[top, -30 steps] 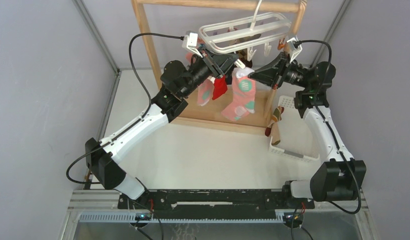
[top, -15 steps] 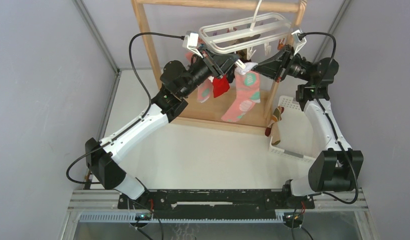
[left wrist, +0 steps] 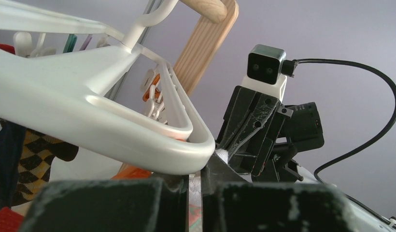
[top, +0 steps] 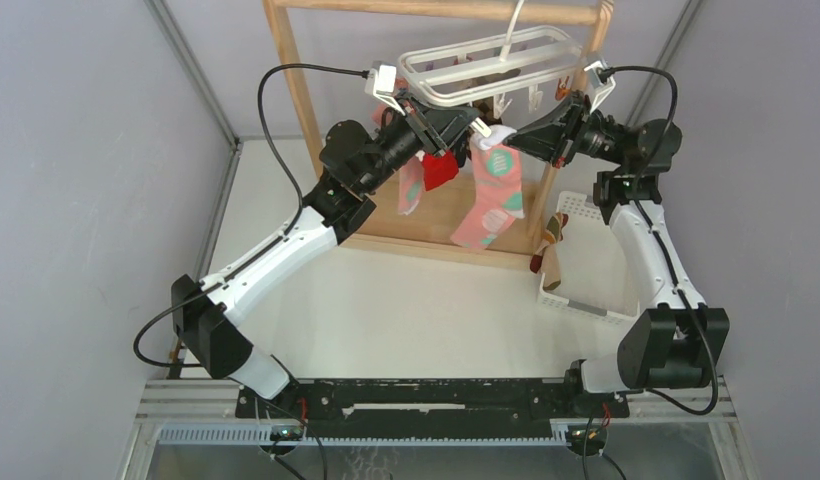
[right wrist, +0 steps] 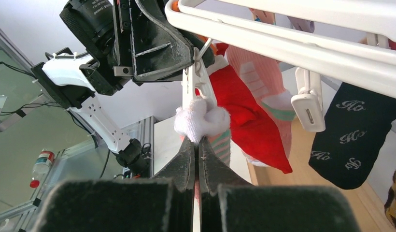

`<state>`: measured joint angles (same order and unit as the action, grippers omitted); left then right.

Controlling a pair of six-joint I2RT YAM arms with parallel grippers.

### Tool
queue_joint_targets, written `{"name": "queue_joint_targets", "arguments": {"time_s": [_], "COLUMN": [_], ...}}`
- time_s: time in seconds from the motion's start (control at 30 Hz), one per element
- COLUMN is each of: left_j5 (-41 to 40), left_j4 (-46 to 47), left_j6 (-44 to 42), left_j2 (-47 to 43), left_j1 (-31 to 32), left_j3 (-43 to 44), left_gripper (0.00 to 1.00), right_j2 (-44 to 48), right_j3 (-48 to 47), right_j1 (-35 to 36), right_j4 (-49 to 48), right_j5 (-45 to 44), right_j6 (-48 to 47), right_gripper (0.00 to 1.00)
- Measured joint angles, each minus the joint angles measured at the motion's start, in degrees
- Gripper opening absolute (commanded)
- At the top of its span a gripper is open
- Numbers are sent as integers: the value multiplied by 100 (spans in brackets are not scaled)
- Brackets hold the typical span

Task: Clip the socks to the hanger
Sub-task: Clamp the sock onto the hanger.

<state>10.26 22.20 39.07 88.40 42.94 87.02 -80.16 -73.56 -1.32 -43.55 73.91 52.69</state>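
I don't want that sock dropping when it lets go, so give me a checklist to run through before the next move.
1. Right gripper shut on the pink sock's white cuff: ok.
2. Left gripper closed on the top of the white clip: ok.
3. Cuff seated between the clip's jaws: cannot tell; it bunches at the clip's lower end.
4. Clip hanging from the hanger: ok.
5. Red sock clear of the clip: cannot tell; it hangs close behind.
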Motion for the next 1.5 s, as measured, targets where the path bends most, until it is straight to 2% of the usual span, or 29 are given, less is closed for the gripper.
{"name": "queue_joint_targets", "arguments": {"time_s": [0.73,0.8,0.93,1.03,1.17,1.33,1.37,1.47,1.5], "left_j5": [304,304,295,304,387,553,564,588,588], "left_j4": [247,249,247,223,90,-9,-22,-55,-63], "left_j6": [195,197,203,256,361,450,457,466,459], "left_j2": [70,72,72,72,85,98,98,98,98], "left_j1": [-35,-37,-37,-39,-31,2,9,20,20], "left_j3": [0,0,0,0,0,0,0,-2,-2], "left_gripper": [1,6,29,42,51,74,78,91,94], "right_j2": [-181,-181,-181,-181,-181,-181,-181,-181,-181], "right_j3": [-483,-483,-483,-483,-483,-483,-483,-483,-483], "right_j1": [267,289,310,337,369,431,433,437,437], "right_j4": [341,378,476,592,688,723,730,802,857], "right_j5": [-146,-162,-179,-184,-184,-186,-186,-203,-221], "right_j6": [-173,-205,-299,-402,-463,-487,-490,-549,-595], "right_gripper": [0,0,0,0,0,0,3,39,47]}}
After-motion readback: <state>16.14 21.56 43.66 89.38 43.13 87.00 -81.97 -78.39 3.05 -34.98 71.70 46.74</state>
